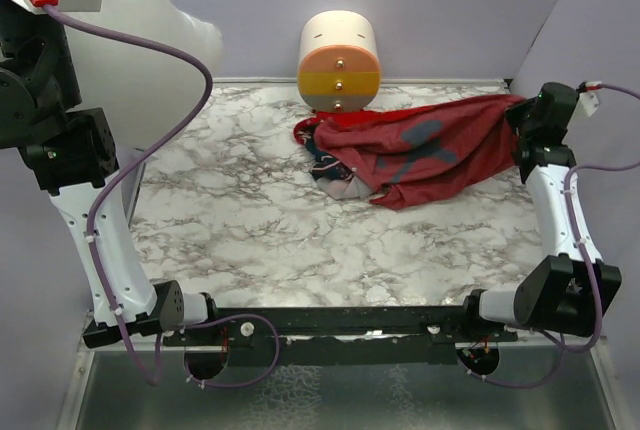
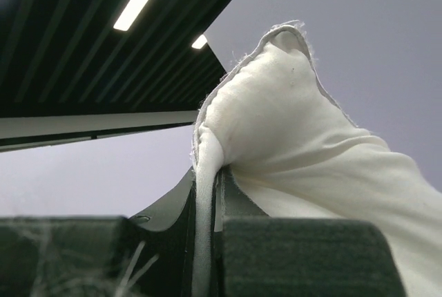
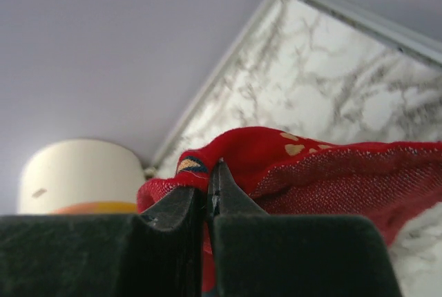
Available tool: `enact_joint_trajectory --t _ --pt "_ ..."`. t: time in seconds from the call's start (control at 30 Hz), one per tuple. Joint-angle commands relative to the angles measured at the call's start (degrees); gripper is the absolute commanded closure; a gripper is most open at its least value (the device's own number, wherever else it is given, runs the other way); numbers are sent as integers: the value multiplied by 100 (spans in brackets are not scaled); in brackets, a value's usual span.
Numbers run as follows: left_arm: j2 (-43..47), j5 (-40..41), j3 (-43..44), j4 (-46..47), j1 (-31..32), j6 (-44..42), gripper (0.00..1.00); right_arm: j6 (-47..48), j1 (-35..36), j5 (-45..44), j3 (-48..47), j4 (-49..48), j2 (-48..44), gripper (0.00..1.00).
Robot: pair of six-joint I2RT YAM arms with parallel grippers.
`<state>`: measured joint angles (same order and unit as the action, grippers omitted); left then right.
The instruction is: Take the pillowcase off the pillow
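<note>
Pinches seam of plump white fluffy pillow point(image 2: 290, 124) in left gripper point(image 2: 210, 173), bright red printed fabric pillowcase point(image 3: 331, 166) in right gripper point(image 3: 209, 173) — risks dropping pillow through thin bite.

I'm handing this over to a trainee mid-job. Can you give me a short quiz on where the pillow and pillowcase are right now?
1. True or false: the left gripper is shut on the pillow, holding it up off the table.
2. Pick one: the pillowcase is A) around the pillow, B) lying on the table, pinched by the right gripper, or C) hanging over the table's near edge.
3. Short answer: what stands at the table's back edge, behind the pillowcase?

Key: 1 true; 2 B; 3 a cream-and-orange cylinder.
</note>
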<state>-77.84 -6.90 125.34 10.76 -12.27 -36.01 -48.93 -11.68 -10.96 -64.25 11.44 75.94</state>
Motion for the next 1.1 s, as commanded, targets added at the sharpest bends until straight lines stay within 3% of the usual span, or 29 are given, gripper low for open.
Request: enact_joint_trajectory --t 0.0,0.13,0.3,0.43,0.67,0.77,0.93,1.07 --pt "644 74 -321 648 -28 382 100 -44 -80 -360 -884 -125 -436 99" --pt "1133 -586 -1226 291 -21 1130 100 403 -67 393 -1227 -444 -423 99" --pt "1255 -1374 -1285 -348 -25 2199 100 518 165 1799 -1096 -964 -233 99" --pt "1323 -2007 -1330 -664 -29 2845 100 921 844 1947 -957 -951 -13 99" --pt "1767 -3322 -2446 -856 -30 4099 100 1199 1469 2008 -180 -1188 -30 66" --pt "1911 -3727 -2720 -505 -30 4650 100 1367 1594 1951 -82 -1178 -93 56" --pt "1844 -4019 -2422 -144 -47 5164 100 1461 1616 1957 -61 -1142 -235 40" --pt "1994 -4662 -2724 -19 -93 5906 100 1565 1616 1865 -32 -1077 -418 32"
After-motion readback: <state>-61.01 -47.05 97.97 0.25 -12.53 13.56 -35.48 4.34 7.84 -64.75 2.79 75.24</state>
